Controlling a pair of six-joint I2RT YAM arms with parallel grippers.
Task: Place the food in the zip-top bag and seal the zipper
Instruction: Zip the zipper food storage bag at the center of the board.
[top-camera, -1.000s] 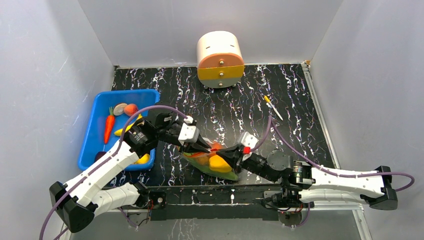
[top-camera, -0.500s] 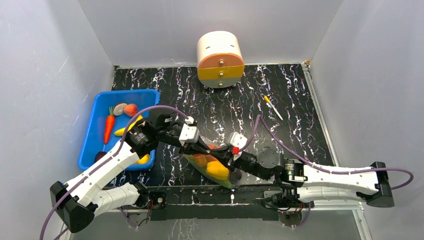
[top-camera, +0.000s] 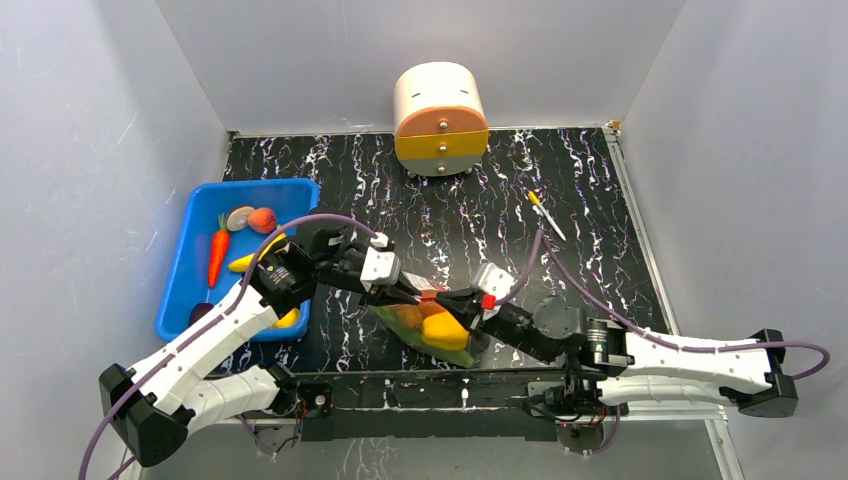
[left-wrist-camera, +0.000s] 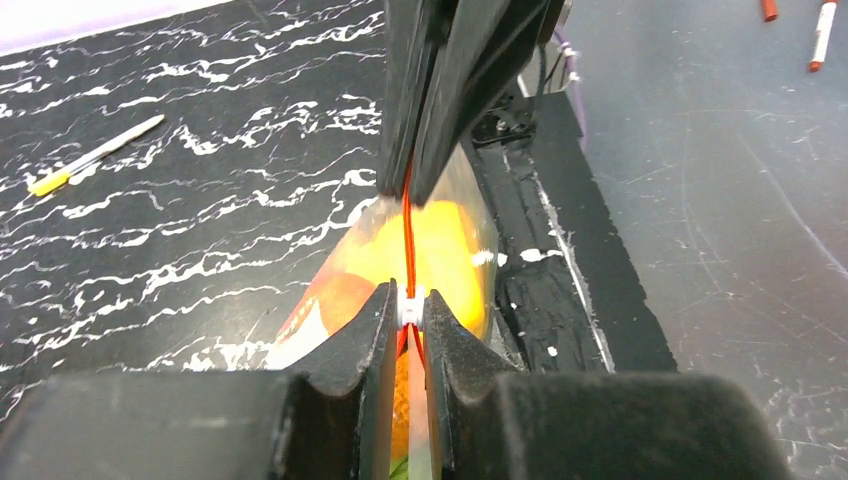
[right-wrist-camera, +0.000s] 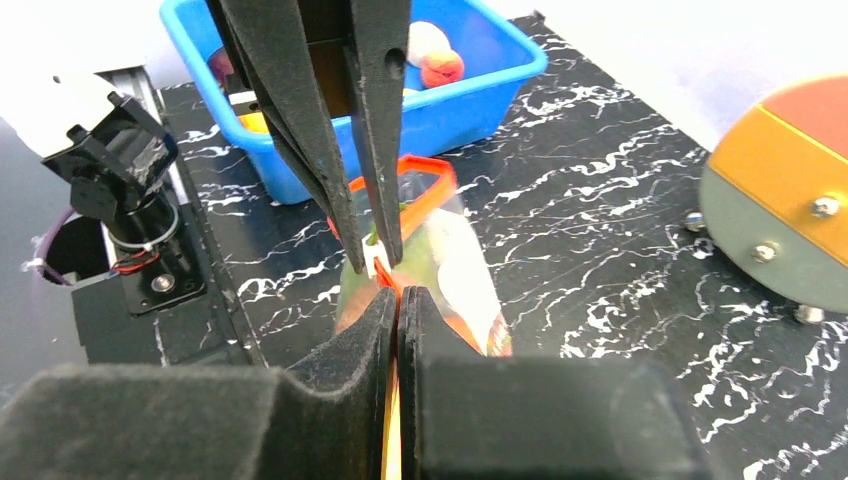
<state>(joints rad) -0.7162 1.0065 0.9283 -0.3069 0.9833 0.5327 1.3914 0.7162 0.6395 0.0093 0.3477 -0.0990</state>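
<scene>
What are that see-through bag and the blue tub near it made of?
The zip-top bag looks like thin, glossy clear plastic film: it crinkles and the food shows through. Its zipper seems a stiffer red-orange plastic strip. The blue bin looks like rigid moulded plastic, smooth with a slight sheen.

Marbled table (top-camera: 480, 200): bin (top-camera: 190, 285), drawers (top-camera: 440, 120), pen (top-camera: 546, 215)

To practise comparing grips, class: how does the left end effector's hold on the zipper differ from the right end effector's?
The left end effector pinches the zipper at its white tab, fingers slightly apart; the right end effector clamps the bare red-orange strip, fingers almost touching. The left reaches in from the side of the blue bin, the right from the opposite side. Both are shut on the zipper, tips facing each other at the zip-top bag.
</scene>
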